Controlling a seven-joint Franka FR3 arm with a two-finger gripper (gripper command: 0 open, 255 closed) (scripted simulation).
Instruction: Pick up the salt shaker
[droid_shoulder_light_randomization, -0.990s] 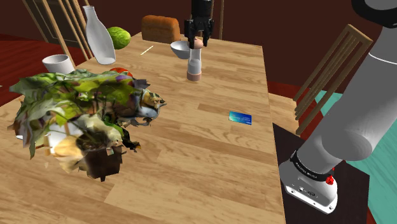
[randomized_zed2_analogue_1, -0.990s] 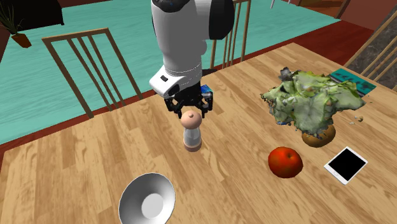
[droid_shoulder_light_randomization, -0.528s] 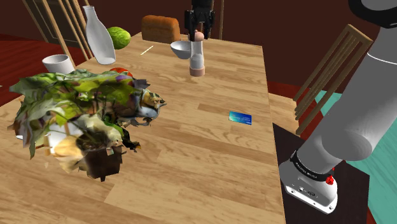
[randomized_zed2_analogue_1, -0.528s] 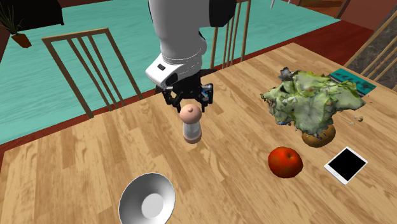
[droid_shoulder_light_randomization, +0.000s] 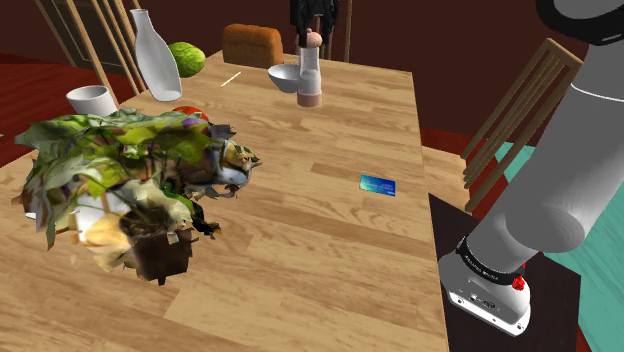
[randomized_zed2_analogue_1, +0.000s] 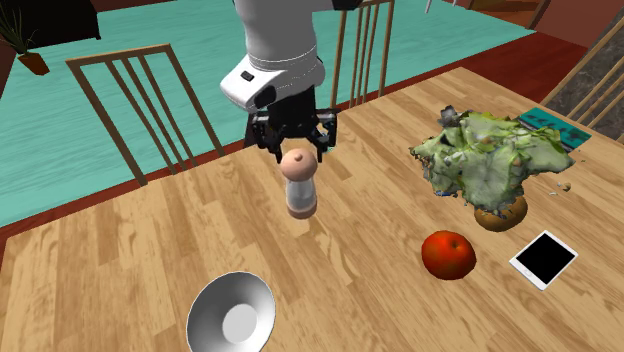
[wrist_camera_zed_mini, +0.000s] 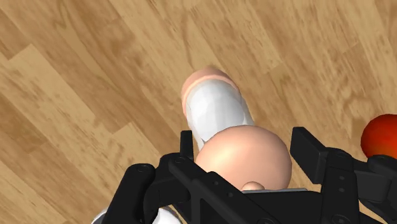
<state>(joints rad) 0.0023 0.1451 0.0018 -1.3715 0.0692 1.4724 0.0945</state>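
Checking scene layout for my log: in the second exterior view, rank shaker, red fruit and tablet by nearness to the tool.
1. Shaker: clasped in the tool.
2. Red fruit: lower right of the tool in that view.
3. Tablet: beyond the fruit, farther right.

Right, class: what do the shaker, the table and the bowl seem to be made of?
Shaker: pinkish matte cap and base, white body; plastic or wood, unclear. Table: wood, plank grain shows. Bowl: smooth grey sheen, perhaps metal.

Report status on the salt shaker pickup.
Black two-finger gripper shut on the white salt shaker with pink round cap and base. Shaker upright, off the wooden table. Nothing in the way.
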